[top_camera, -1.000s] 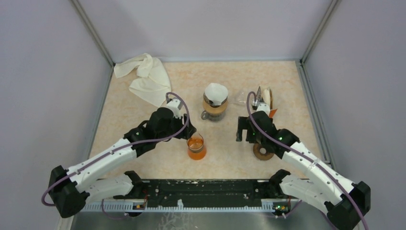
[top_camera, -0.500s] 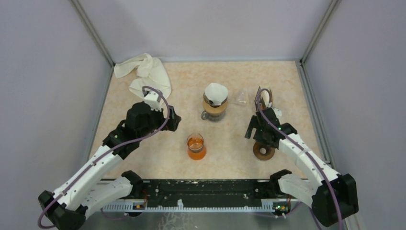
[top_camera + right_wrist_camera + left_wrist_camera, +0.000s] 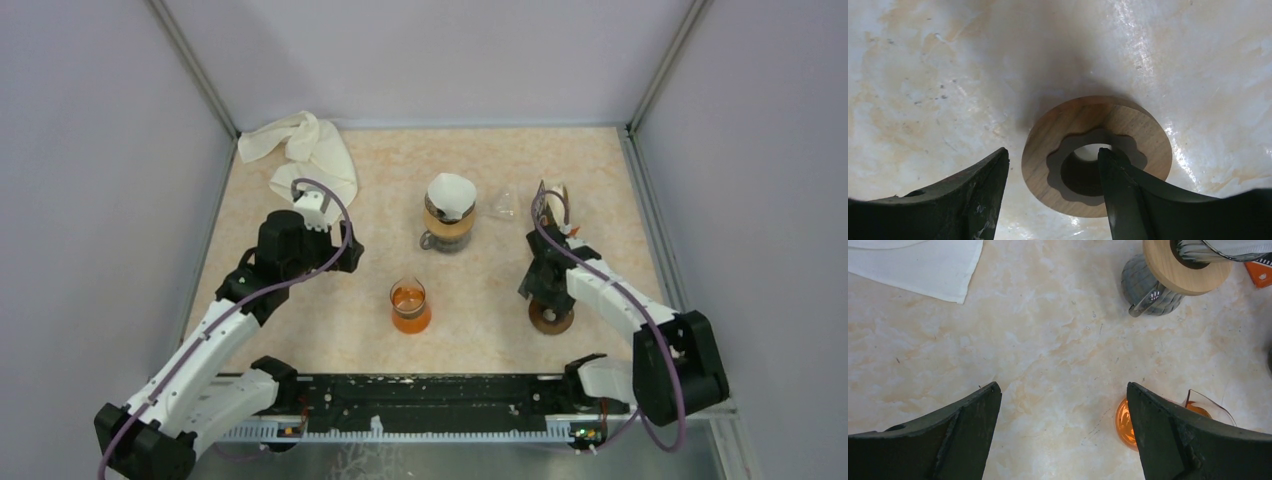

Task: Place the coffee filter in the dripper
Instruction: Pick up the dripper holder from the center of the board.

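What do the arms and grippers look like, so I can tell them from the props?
Both the left arm and right arm have white link shells joined by black joint housings, with a purple cable looping along each. The left gripper and right gripper each carry two dark, matte fingers that curve and taper to a tip. No markings are legible.

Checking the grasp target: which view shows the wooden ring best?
Right wrist: the wooden ring is close and large, scalloped hole plain. Top external shows it small, partly under the right arm. Left wrist shows nothing clear.
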